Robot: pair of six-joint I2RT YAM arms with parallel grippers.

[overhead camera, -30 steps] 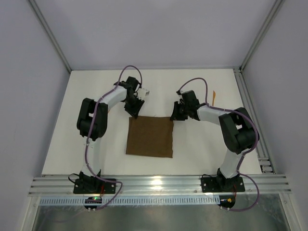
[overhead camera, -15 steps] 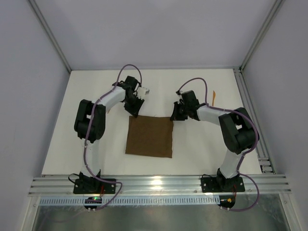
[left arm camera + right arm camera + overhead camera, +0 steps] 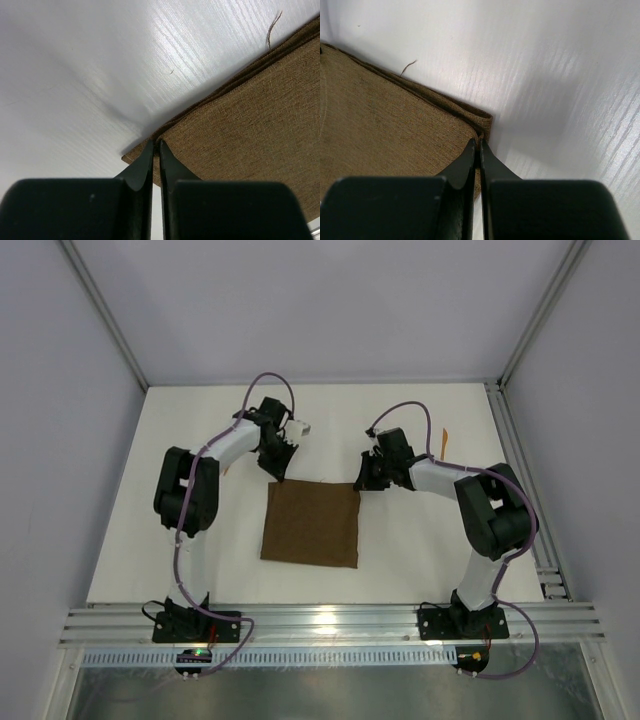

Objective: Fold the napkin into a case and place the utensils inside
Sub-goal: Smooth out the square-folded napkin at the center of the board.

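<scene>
White table [image 3: 420, 540]: napkin [image 3: 311, 523] flat centre, utensil [image 3: 444, 440] far right.

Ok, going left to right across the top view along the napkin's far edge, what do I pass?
Left claw on the far-left corner, napkin, right claw on the far-right corner, orange utensil.

- White tabletop [image 3: 420, 550], matte, with a faint streaked sheen close up.
- Plain pale grey walls [image 3: 320, 300] on three sides.
- Slanted aluminium posts [image 3: 103, 310] at the back corners.
- Slotted aluminium rails [image 3: 330, 623] along the near edge, glare at centre.
- Narrow track [image 3: 520, 480] along the table's right side.
</scene>
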